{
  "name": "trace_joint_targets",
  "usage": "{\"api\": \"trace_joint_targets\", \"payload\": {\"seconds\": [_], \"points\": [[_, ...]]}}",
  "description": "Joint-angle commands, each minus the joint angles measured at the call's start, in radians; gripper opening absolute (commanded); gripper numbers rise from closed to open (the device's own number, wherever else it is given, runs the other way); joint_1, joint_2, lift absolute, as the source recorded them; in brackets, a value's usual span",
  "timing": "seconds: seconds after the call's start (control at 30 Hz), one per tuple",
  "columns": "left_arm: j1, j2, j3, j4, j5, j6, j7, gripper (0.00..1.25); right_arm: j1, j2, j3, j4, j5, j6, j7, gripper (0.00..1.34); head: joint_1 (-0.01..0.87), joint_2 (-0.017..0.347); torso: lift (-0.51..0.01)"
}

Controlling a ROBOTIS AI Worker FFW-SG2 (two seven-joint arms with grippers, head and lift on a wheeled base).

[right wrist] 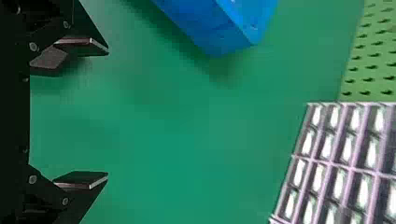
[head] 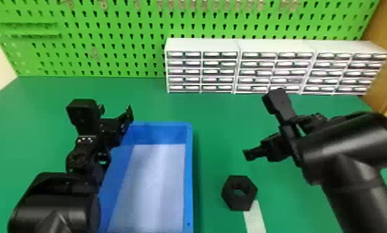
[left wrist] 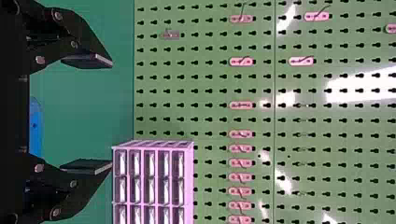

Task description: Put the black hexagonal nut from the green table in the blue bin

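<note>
Right tool (head: 278, 139) open, black hexagonal nut (head: 239, 203) at its seven o'clock on the worktop (head: 217, 148), blue bin (head: 189, 173) at the nut's nine, left tool (head: 115, 111) open at bin's eleven

In the head view, the pegboard (head: 115, 31) along the top is bright green, dotted dark in rows; the table (head: 214, 124) is deeper green. Lower left, the bin (head: 188, 173) is blue; lower right, the nut (head: 239, 204) is black; upper right, the drawer units (head: 275, 59) are white.
</note>
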Motion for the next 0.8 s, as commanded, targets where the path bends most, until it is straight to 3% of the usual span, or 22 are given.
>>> {"api": "trace_joint_targets", "payload": {"seconds": [0.0,0.17,0.57,0.77], "points": [[0.001,0.000,0.000,0.000,-0.003,0.000,0.000,0.76,-0.013,-0.014,0.052,0.027,0.016,0.011,0.017,1.01,0.686,0.051,-0.096],[0.001,0.000,0.001,0.000,-0.005,0.000,0.000,0.76,-0.025,-0.018,0.093,0.053,0.024,0.037,0.045,1.01,0.686,0.051,-0.096],[0.001,0.000,0.007,0.000,-0.006,0.000,0.000,0.76,-0.047,-0.034,0.185,0.073,0.130,0.098,0.160,1.01,0.686,0.051,-0.096],[0.001,0.000,0.006,0.000,-0.008,0.000,0.000,0.76,-0.059,-0.034,0.222,0.117,0.253,0.103,0.313,1.01,0.686,0.051,-0.096]]}}
